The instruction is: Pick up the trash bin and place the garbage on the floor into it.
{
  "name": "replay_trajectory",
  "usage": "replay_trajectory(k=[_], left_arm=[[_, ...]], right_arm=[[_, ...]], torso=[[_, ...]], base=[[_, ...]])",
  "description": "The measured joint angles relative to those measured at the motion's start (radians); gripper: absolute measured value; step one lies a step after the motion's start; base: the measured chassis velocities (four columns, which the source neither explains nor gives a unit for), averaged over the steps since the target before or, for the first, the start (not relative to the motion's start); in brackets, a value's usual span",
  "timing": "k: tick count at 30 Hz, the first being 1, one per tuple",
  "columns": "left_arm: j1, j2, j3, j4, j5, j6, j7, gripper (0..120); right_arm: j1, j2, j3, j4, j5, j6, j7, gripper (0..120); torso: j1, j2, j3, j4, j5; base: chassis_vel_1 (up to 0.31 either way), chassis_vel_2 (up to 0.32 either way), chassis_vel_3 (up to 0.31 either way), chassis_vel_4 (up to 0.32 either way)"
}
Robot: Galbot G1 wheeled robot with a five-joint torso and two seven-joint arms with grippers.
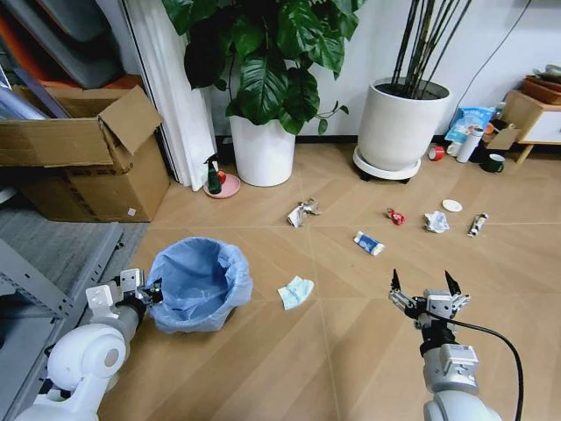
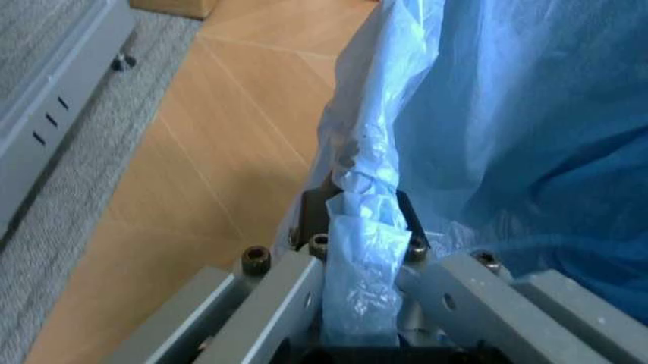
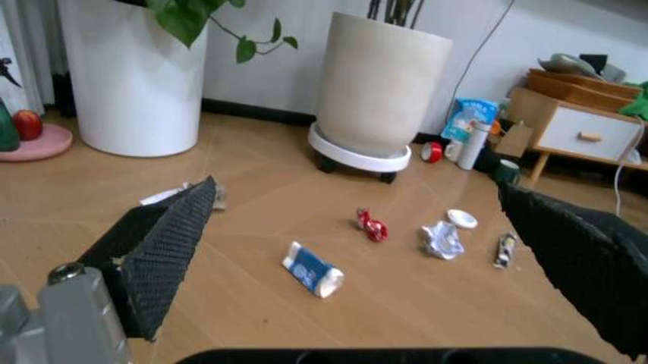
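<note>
Bin-pickup step. Left tool (image 1: 151, 290) clamped on trash bin (image 1: 198, 285) rim, bin on floor. Right tool (image 1: 427, 289) spread apart, hovering near carton (image 1: 368, 243). Next: collect litter.

A light wooden floor (image 1: 351, 351), laid in wide angled planks, carries a scatter of litter: a pale blue-green wad (image 1: 295, 292) beside the trash bin (image 1: 200, 285), a crumpled white paper wad (image 1: 302, 211) nearer the plants, then a blue-white carton (image 1: 369, 243), a red wrapper (image 1: 396, 216), another white wad (image 1: 436, 222), a white disc (image 1: 451, 205) and a white tube (image 1: 477, 224) strung out toward the right. Two large white plant pots (image 1: 262, 149) stand along the back wall, one on a wheeled base, with a pink dish (image 1: 223, 185) just left of the nearer pot. An open cardboard box (image 1: 83, 158) sits at the left, a grey mat (image 1: 53, 250) lying in front of it.
</note>
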Motion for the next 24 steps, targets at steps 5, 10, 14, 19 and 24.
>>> replay_trajectory(k=[5,10,14,19,24], left_arm=[[0.002,-0.001,-0.001,-0.001,0.003,-0.001,0.002,0],[0.008,-0.001,-0.003,-0.005,0.004,-0.002,0.005,0],[0.011,-0.001,-0.004,-0.007,0.004,-0.003,0.008,0],[0.016,-0.002,-0.008,-0.012,0.004,-0.004,0.009,0],[0.031,-0.01,-0.013,-0.023,0.008,-0.007,0.011,0]], right_arm=[[0.0,0.0,0.0,-0.003,-0.005,0.0,0.0,100],[-0.001,0.0,0.001,-0.004,-0.007,0.0,0.0,100],[-0.002,0.0,0.0,-0.005,-0.009,0.0,0.0,100],[0.0,0.0,-0.002,-0.014,-0.012,-0.008,0.0,100],[0.017,0.0,-0.007,-0.058,-0.024,-0.038,0.005,100]], torso=[[0.0,0.0,0.0,0.0,0.0],[0.0,0.0,0.0,0.0,0.0001],[0.0,0.0,0.0,0.0,0.0],[0.0,0.0,0.0,0.0,0.0],[0.0,0.0,0.0,-0.0001,-0.0001]], base=[[-0.044,0.189,0.045,-0.184],[-0.011,0.117,0.001,-0.112],[-0.016,0.096,0.011,-0.094],[-0.052,0.126,0.055,-0.11],[-0.057,0.078,0.064,-0.112]])
